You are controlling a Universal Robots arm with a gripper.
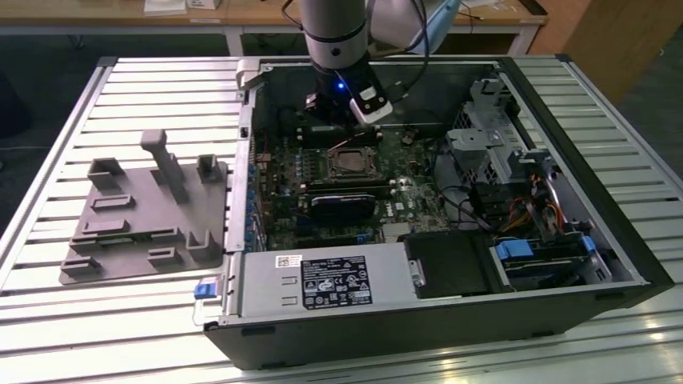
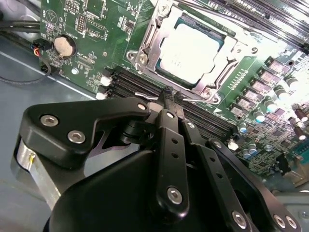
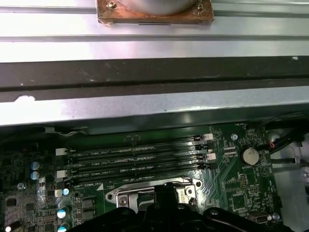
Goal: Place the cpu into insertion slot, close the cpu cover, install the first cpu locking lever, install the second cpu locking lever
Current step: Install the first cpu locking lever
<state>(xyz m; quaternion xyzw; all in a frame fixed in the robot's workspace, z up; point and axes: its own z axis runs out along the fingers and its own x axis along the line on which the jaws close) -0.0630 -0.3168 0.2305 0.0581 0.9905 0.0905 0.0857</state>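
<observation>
At the slot's edge next to the memory slots, the jaws stand drawn together, their tips meeting right at the thin wire lever. Whether they pinch the wire or only press beside it I cannot tell. The cpu lies flat in the slot, and the cover looks to be down over it, its window framing the silvery top. So the step in hand is, I judge, a lever.

To do it well, the tips should bear on the lever's bent end, not on the cover or the board. They should push down and sideways in one smooth arc so the wire slides under its catch. The lever looks thin and springy, and it may slip off closed tips, so the contact ought to be square and the travel slow. The memory slots lie just beside, and a slip there would scrape them.
</observation>
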